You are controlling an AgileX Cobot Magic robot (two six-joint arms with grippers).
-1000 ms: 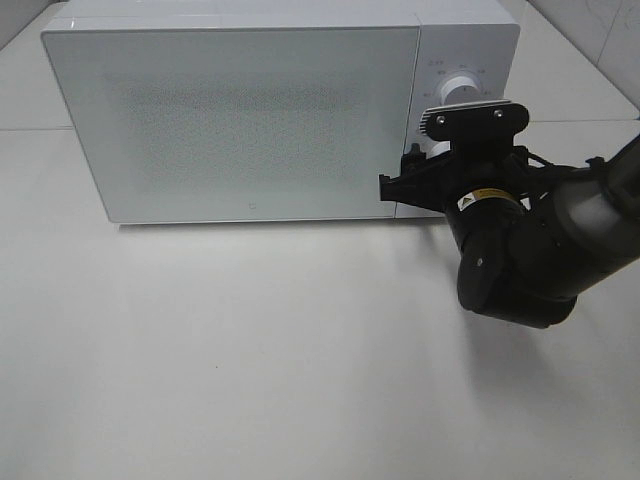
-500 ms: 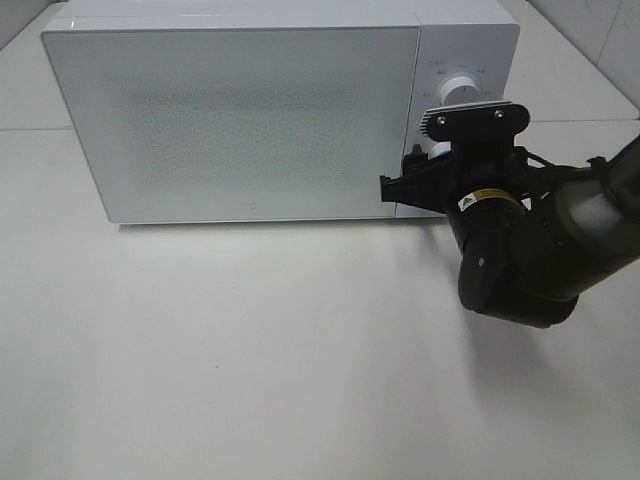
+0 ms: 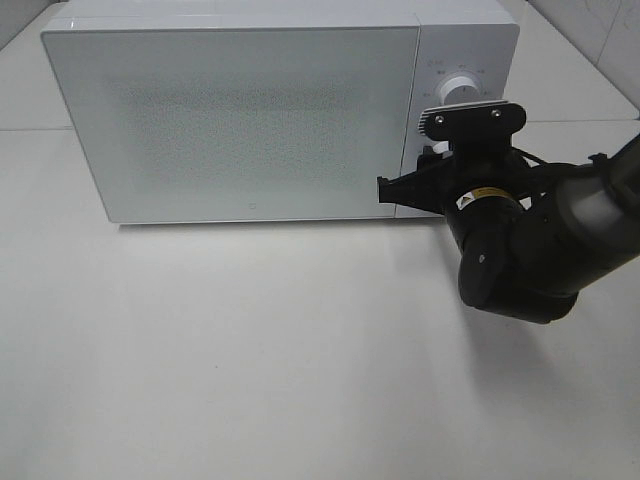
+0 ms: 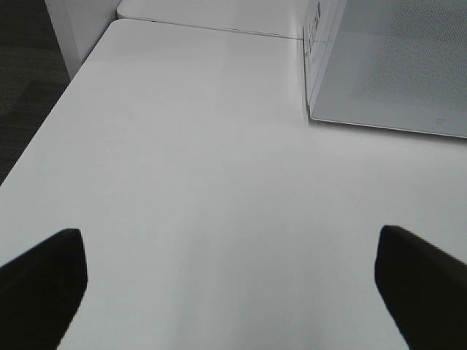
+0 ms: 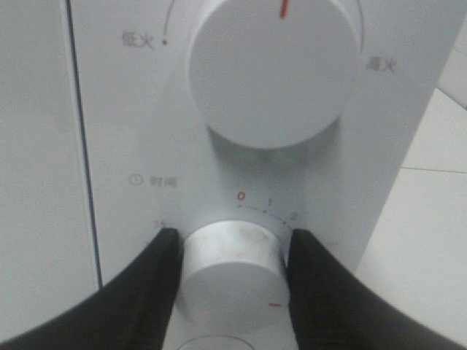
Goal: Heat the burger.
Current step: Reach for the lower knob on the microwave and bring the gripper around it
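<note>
The burger is not in view. The white microwave [image 3: 240,120] stands at the back of the table with its door shut; its front also shows in the left wrist view [image 4: 394,65]. My right gripper [image 3: 432,155] is at the control panel. In the right wrist view, the gripper [image 5: 232,255] is shut on the lower timer knob [image 5: 232,281], one black finger on each side. The knob's red mark points away from the 0. My left gripper [image 4: 233,292] is open and empty above the bare table, left of the microwave.
The upper power knob [image 5: 273,69] sits just above the timer knob, and also shows in the exterior view [image 3: 460,90]. The white table [image 3: 250,350] spreads in front of the microwave. Its left edge [image 4: 44,124] drops to a dark floor.
My right wrist has rolled very slightly on the timer knob. Nothing else has moved.
</note>
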